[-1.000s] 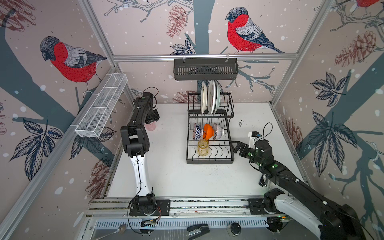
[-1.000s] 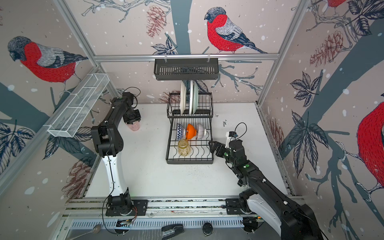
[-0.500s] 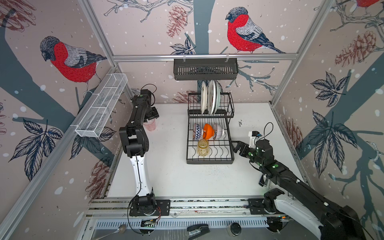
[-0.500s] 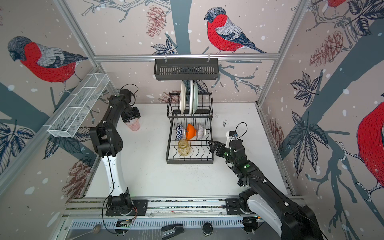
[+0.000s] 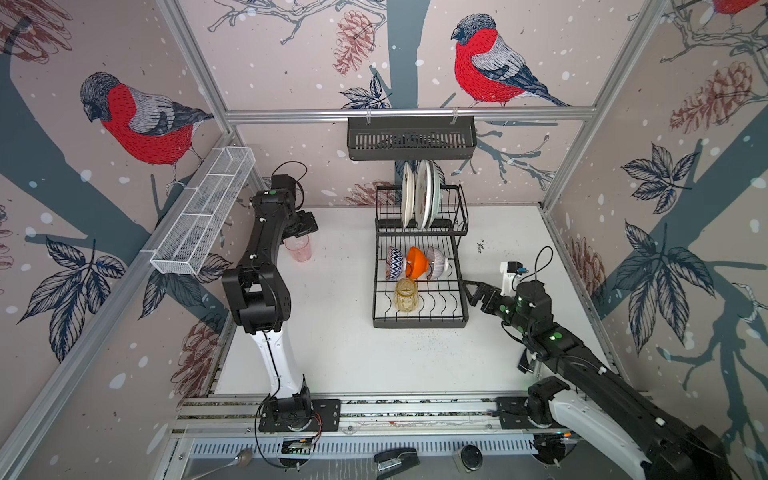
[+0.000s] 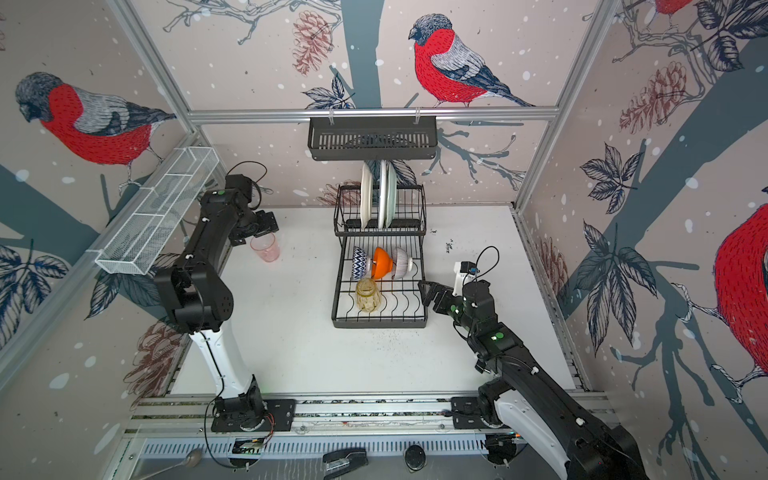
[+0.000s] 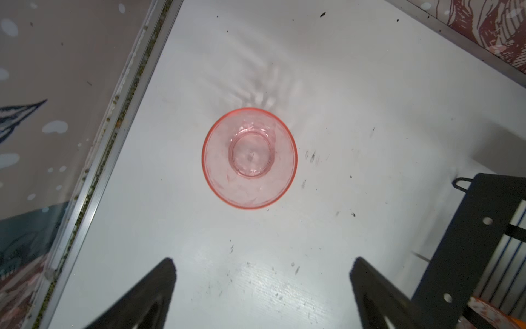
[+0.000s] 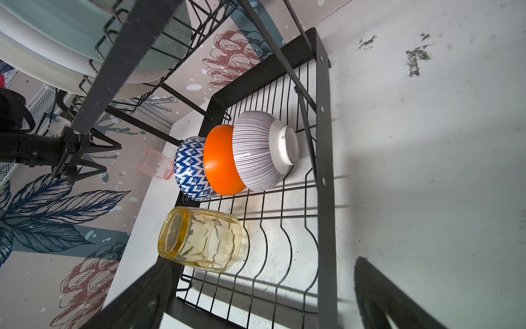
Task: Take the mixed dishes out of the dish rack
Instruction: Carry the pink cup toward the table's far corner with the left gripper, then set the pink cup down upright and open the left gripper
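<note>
Left gripper [image 7: 264, 260] splayed over pink tumbler [image 7: 249, 159] on bare table [image 7: 170, 228] near its edge; right gripper [image 8: 264, 260] splayed, seemingly beside dish rack [image 8: 323, 142].

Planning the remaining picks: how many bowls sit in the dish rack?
3, nested sideways in a row on the lower tray: blue-patterned bowl, orange bowl, white ribbed bowl. A smaller one nested inside could be hidden.

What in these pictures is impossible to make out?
- Plates: count unclear; edge-on, overlapping in both top views; right wrist view cuts them off.
- Orange bowl: right wrist view shows only a band, between blue bowl and striped bowl.
- Left gripper: mostly hidden under its own wrist in both top views.
</note>
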`<state>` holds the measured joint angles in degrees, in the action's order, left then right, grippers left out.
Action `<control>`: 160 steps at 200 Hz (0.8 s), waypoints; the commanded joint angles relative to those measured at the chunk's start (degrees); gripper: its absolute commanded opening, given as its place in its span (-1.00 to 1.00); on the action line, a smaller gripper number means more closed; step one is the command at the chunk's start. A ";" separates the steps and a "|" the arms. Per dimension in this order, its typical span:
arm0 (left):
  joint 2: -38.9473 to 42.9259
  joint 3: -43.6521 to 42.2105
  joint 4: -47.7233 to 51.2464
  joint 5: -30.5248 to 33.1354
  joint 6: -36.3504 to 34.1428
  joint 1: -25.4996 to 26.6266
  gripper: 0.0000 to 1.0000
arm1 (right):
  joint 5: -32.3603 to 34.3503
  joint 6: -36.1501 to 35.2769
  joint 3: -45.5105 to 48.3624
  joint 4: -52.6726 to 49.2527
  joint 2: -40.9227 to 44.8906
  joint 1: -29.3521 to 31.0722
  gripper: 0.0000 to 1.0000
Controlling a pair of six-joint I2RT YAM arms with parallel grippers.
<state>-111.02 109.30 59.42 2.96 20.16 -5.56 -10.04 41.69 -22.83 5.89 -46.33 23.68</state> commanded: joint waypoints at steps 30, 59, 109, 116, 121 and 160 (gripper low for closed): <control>16.64 -19.11 -11.15 -8.25 1.73 0.11 0.93 | 0.50 -2.75 -0.83 -2.97 0.71 0.26 0.99; 26.71 -32.18 -19.25 -12.80 3.77 0.09 0.94 | 1.13 -3.93 -2.51 -5.59 1.65 0.96 0.99; 33.60 -39.59 -25.71 -13.46 1.38 5.93 0.94 | 5.85 -3.88 -4.71 -7.12 2.56 6.51 0.99; 34.21 -39.85 -26.30 -13.34 1.23 6.75 0.94 | 7.25 -3.76 -5.00 -7.20 2.26 7.79 0.99; 34.60 -40.13 -27.04 -13.87 1.34 7.05 0.94 | 8.20 -3.63 -5.26 -7.28 1.95 8.71 0.99; 38.41 -44.61 -33.64 -22.62 0.82 7.15 0.93 | 11.89 -2.77 -7.76 -6.79 -1.84 14.02 0.99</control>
<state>-74.56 66.74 32.53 -13.30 22.48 1.41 -2.13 38.72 -29.08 -1.26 -46.50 35.57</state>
